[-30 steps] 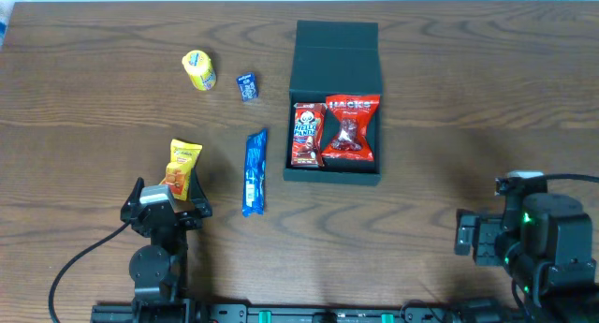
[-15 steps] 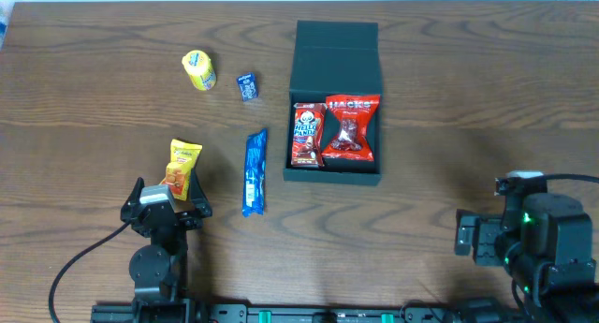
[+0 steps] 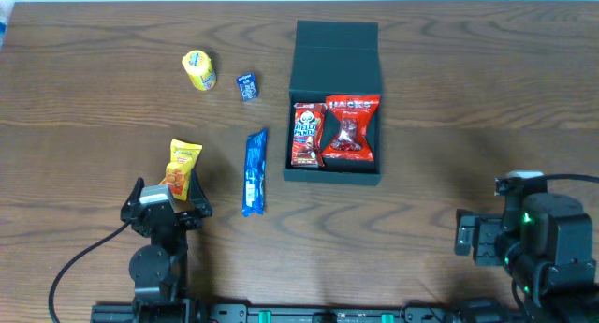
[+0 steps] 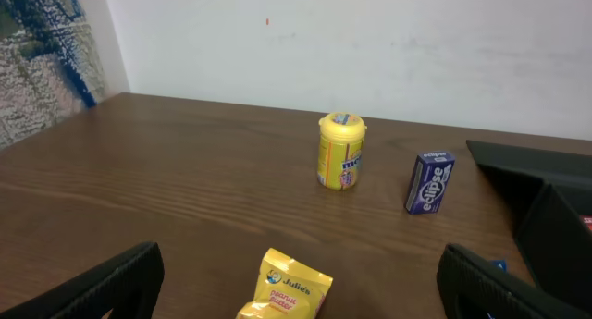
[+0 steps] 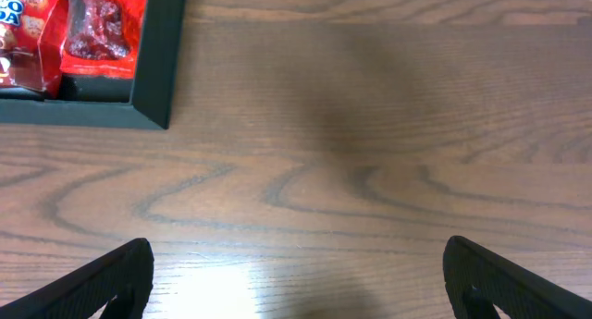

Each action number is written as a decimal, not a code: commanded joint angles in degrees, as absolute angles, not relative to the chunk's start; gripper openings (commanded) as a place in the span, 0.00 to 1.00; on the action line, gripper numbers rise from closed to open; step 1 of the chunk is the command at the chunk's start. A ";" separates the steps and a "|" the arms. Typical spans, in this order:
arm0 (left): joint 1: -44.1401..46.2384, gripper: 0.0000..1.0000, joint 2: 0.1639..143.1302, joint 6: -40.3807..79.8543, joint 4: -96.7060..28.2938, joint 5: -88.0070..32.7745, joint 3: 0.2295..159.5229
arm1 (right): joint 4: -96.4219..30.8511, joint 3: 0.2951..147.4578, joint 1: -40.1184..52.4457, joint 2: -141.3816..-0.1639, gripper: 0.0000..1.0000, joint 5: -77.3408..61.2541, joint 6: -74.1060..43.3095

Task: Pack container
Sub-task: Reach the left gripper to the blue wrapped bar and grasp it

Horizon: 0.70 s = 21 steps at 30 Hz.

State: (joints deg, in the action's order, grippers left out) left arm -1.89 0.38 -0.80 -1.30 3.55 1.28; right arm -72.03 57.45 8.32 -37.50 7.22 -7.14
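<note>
Overhead, the dark brown wood-grain table (image 3: pixel 84 117) carries everything, and places here are given from the matte dark green-black square rigid container (image 3: pixel 335 53), which sits at the middle of the table with its hinged flap lid thrown back on the far side.

Well to the left of the container and nearer the table's front edge, the left gripper (image 3: pixel 168 194) rests low with its black fingers (image 4: pixel 111 282) spread wide apart, clamped on nothing. An orange-yellow crinkled snack packet (image 3: pixel 183 166) lies just ahead of it, its near end between the fingertips without touching them.

Left of the container's lid stands a yellow cylindrical plastic tub (image 3: pixel 198 70). Between that tub and the container is a small dark blue cardboard box (image 3: pixel 247 85), upright in the left wrist view. Just beside the container's left wall lies a long blue foil wrapper (image 3: pixel 255 171).

Inside the container, a red soft biscuit packet (image 3: pixel 306 134) fills the left part and a red shiny snack bag (image 3: pixel 351 128) the right part, touching each other.

Well to the right of the container, near the front edge, the right gripper (image 5: pixel 296 296) hovers over bare wood, its fingers (image 5: pixel 102 282) wide apart and empty.
</note>
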 commanded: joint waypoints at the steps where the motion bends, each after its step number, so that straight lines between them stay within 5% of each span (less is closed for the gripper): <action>1: -2.22 0.96 1.02 1.80 -4.19 2.66 2.20 | -72.03 57.25 7.75 -37.39 0.99 6.85 -6.57; 9: -2.22 0.95 18.72 6.90 -9.47 -0.89 21.58 | -72.03 57.25 7.75 -37.39 0.99 6.85 -6.57; 21: -1.39 0.95 49.10 13.76 -48.90 -8.88 51.11 | -72.03 57.25 7.75 -37.39 0.99 6.83 -6.57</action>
State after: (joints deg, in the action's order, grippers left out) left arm -1.80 46.22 10.72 -44.95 -5.41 47.68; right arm -72.07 57.19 8.32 -37.47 7.01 -7.14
